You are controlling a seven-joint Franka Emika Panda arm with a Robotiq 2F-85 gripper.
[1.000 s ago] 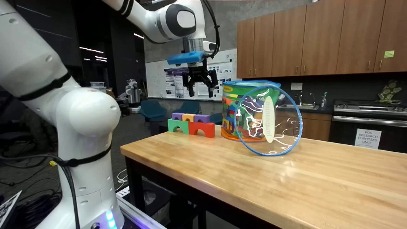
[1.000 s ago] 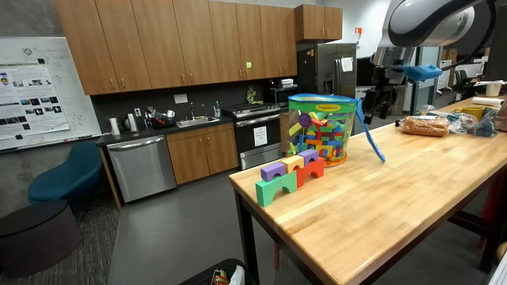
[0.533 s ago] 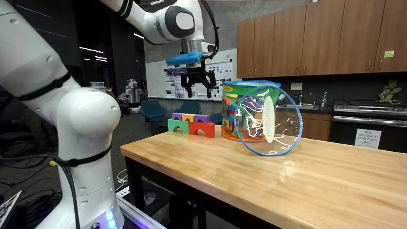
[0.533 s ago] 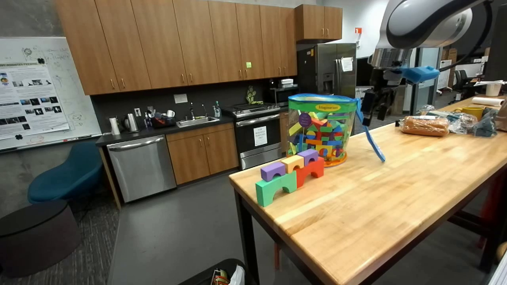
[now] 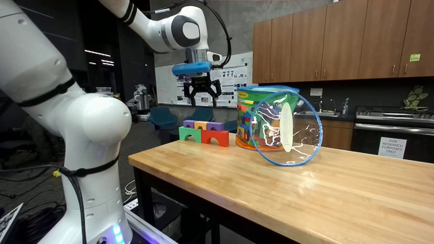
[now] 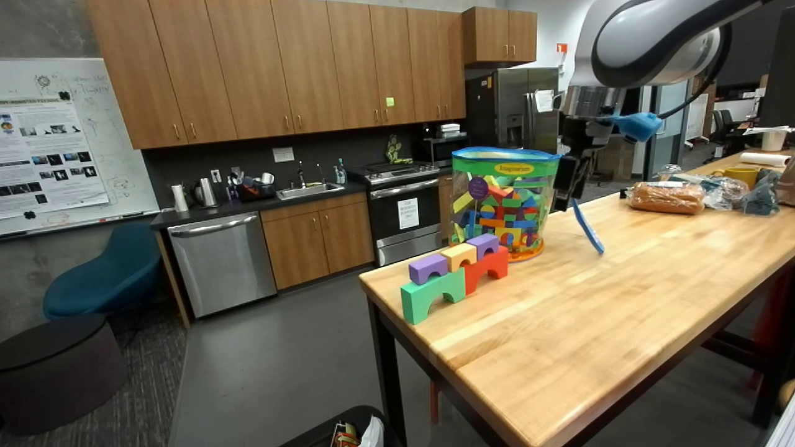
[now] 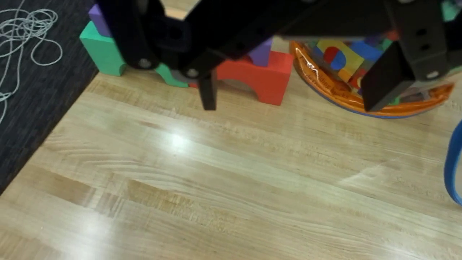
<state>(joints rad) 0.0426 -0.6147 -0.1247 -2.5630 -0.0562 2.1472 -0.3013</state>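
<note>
any lowering of the gripper (image 5: pixel 203 103) is best slow and level, i judge, with a last check in the wrist view, since the purple blocks (image 6: pixel 427 269) and the light orange block (image 6: pixel 459 255) look merely stacked and one nudge could topple them. i have my fingers (image 7: pixel 208 94) spread wide, gripping nothing. the red arch block (image 7: pixel 272 77) lies below the gripper, well apart from it, with the green arch block (image 7: pixel 103 50) beside it, out past one finger; past the other stands the clear block bag (image 6: pixel 481 166), its blue-rimmed lid (image 5: pixel 286 127) slanting down to the table (image 7: pixel 231 202).
</note>
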